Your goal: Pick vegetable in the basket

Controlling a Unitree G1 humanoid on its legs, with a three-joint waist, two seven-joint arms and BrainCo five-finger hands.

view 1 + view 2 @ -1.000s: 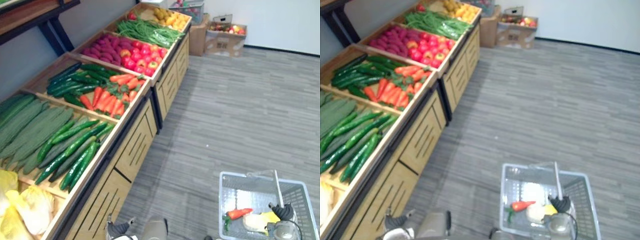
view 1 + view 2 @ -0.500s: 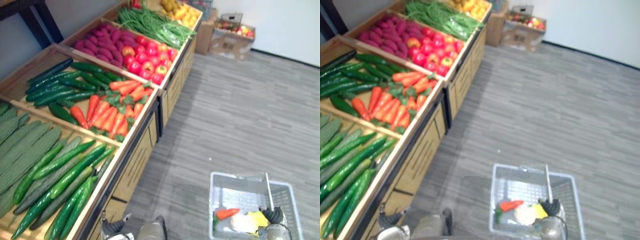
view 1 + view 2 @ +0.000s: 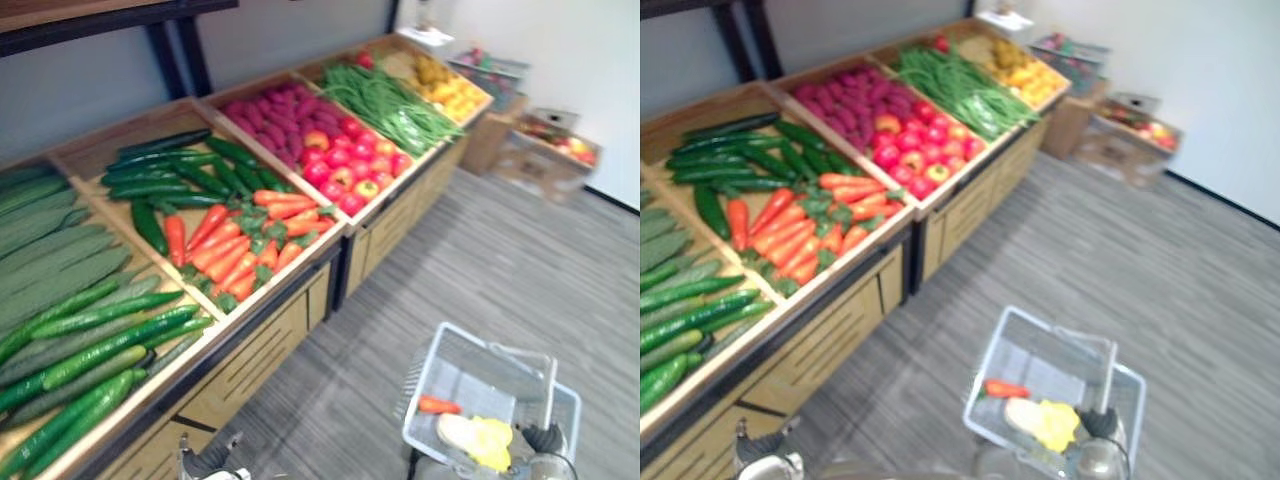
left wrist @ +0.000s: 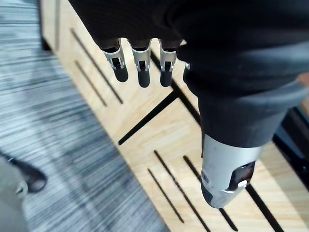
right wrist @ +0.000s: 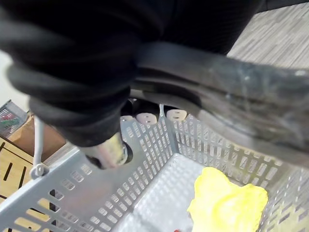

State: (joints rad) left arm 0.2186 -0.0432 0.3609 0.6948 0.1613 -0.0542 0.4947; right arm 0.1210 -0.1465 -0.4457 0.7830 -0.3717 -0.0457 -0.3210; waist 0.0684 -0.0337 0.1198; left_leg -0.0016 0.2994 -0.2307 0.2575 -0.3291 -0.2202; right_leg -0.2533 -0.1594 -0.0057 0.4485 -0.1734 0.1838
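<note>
The basket handle [image 5: 217, 92] is grasped by the right hand [image 5: 147, 117], the left hand [image 4: 140, 67] released; the carrot [image 3: 438, 404] could be spilled by tilting.

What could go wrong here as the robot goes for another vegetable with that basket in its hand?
1. The basket hangs tilted from the right hand curled round its handle, so the yellow cabbage might slide or tip out.
2. The left hand, fingers straight, is low beside the front of the wooden stand; lifting it toward the carrots could catch the rim.
</note>
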